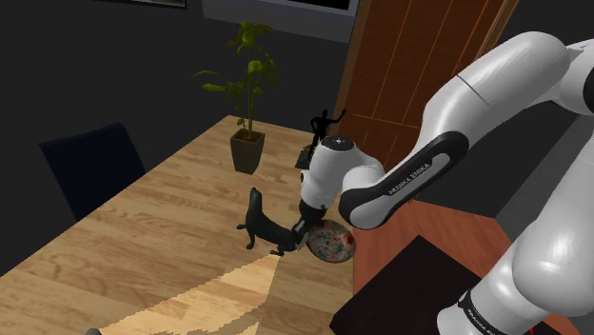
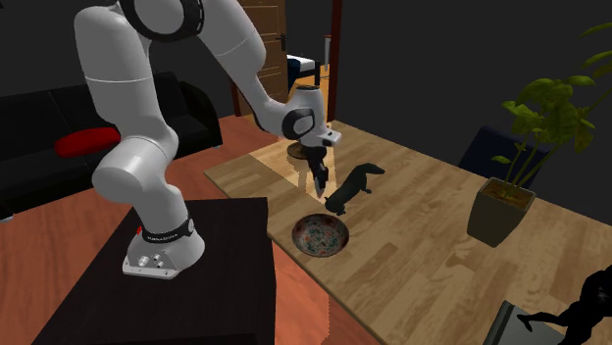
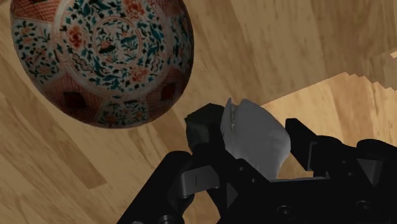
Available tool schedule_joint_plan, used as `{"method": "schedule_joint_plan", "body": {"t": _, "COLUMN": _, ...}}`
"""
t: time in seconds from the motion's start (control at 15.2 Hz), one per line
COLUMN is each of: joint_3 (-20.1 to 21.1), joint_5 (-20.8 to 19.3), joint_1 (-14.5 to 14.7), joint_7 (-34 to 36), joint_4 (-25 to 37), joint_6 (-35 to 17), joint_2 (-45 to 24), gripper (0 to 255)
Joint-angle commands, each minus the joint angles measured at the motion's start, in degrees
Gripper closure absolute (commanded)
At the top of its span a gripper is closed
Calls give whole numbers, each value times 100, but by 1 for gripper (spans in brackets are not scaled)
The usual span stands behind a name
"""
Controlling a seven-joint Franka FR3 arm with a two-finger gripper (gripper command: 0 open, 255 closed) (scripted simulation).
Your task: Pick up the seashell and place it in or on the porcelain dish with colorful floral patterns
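Fingers [image 3: 202,130] clasp the pale seashell [image 3: 251,133] by its sides and hold it clear of the worktop [image 3: 331,51], presumably for carrying to the dish [image 3: 102,57]. In the second exterior view the dish lies at six o'clock from the gripper [image 2: 319,184]. The seashell's lower half is covered by the fingers, and whether it hangs over the dish's rim is hard to judge.

Wooden table [image 1: 143,238]: floral dish [image 1: 330,242], black dog figurine [image 1: 262,224], potted plant [image 1: 247,150]

Both exterior views look down on the table [image 1: 143,228] from different sides; all three share the dish [image 1: 333,246].
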State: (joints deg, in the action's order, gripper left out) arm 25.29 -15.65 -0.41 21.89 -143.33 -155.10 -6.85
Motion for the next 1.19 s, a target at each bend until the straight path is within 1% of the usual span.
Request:
{"method": "schedule_joint_plan", "body": {"t": 0.0, "joint_3": -40, "joint_5": 236, "joint_1": -218, "joint_7": -453, "joint_4": -285, "joint_6": -132, "joint_2": 219, "gripper": 255}}
{"method": "schedule_joint_plan", "body": {"t": 0.33, "joint_3": -277, "joint_5": 862, "joint_1": -674, "joint_7": -1679, "joint_4": -845, "joint_6": -351, "joint_2": 677, "gripper": 255}}
{"method": "schedule_joint_plan", "body": {"t": 0.66, "joint_3": -682, "joint_5": 1363, "joint_1": -993, "joint_7": -2855, "joint_4": -1205, "joint_6": -461, "joint_2": 983, "gripper": 255}}
{"method": "schedule_joint_plan", "body": {"t": 0.92, "joint_3": -703, "joint_5": 920, "joint_1": -1061, "joint_7": -2527, "joint_4": -1207, "joint_6": -833, "joint_2": 586, "gripper": 255}}
{"method": "schedule_joint_plan", "body": {"t": 1.12, "joint_3": -794, "joint_5": 471, "joint_1": -1065, "joint_7": -2193, "joint_4": -1183, "joint_6": -1096, "joint_2": 274, "gripper": 255}}
